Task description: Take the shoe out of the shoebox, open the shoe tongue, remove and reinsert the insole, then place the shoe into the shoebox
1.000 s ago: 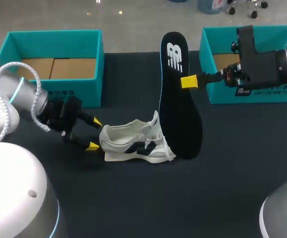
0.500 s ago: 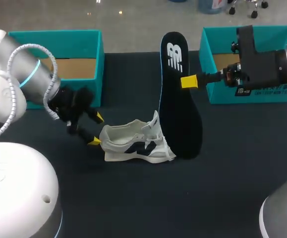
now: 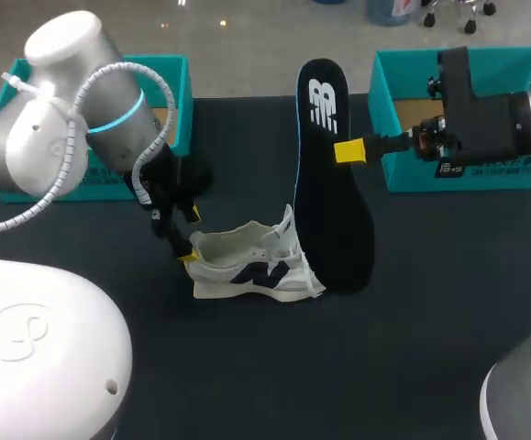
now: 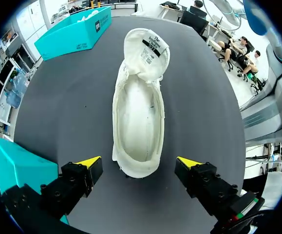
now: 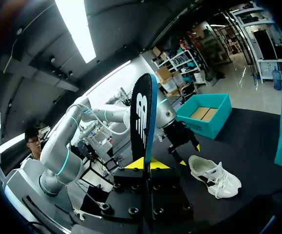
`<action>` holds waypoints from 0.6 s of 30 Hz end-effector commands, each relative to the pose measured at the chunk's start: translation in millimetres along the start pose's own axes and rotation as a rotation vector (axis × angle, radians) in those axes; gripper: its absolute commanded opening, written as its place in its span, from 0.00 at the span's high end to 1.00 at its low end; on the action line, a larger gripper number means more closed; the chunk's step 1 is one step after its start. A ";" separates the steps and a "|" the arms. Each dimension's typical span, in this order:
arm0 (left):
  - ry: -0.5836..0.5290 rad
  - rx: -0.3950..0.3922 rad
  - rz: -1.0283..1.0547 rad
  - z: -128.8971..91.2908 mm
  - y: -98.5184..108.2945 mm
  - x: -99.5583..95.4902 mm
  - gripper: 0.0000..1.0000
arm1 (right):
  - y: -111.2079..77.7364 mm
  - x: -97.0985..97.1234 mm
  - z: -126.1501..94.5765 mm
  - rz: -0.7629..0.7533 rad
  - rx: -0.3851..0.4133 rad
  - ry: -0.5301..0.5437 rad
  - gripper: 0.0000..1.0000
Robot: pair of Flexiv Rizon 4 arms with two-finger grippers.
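A white shoe (image 3: 251, 266) stands upright on the black table, its tongue folded out. In the left wrist view the shoe (image 4: 138, 112) stretches away from my left gripper (image 4: 139, 163), whose open fingers stand on either side of the heel without touching it. From above, that left gripper (image 3: 191, 236) is at the shoe's heel end. My right gripper (image 3: 349, 151) is shut on the edge of the black insole (image 3: 329, 183), which is held up well above the table. The right wrist view shows the insole (image 5: 143, 117) edge-on between the pinching yellow tips (image 5: 144, 164), with the shoe (image 5: 216, 178) beyond.
One open teal shoebox (image 3: 178, 92) stands at the back left, partly behind my left arm. Another teal box (image 3: 485, 176) stands at the back right under my right arm. Bare black tabletop lies in front of the shoe.
My left arm has turned its open gripper and raised it slightly at the shoe's heel. The right arm and insole have not moved.
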State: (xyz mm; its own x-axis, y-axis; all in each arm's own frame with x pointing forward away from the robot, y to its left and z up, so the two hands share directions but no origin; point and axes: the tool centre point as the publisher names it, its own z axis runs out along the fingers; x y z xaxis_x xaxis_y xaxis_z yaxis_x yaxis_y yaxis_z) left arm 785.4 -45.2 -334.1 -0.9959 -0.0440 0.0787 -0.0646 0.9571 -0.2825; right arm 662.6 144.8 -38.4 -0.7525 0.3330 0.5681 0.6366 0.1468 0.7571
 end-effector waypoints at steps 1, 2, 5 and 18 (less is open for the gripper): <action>-0.030 -0.177 0.023 -0.2 -5.2 3.8 0.00 | 1.0 -1.4 2.8 0.001 0.001 0.001 1.00; -0.041 -0.182 0.038 0.0 -5.9 4.2 0.00 | 1.0 -1.4 2.8 0.001 0.001 0.001 1.00; -0.070 -0.209 0.062 1.1 -7.8 4.6 0.00 | 1.0 -1.4 2.8 0.001 0.001 0.001 1.00; -0.078 -0.226 0.085 6.4 -15.9 2.4 0.00 | 1.0 -1.4 2.8 0.001 0.001 0.001 1.00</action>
State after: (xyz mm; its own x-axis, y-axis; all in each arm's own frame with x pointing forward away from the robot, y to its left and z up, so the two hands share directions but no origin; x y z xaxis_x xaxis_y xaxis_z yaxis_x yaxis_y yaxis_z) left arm 782.1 -58.7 -333.5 -0.9996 0.0254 -0.0137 0.0263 0.9969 -0.0739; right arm 662.6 144.8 -38.4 -0.7525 0.3331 0.5682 0.6366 0.1467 0.7571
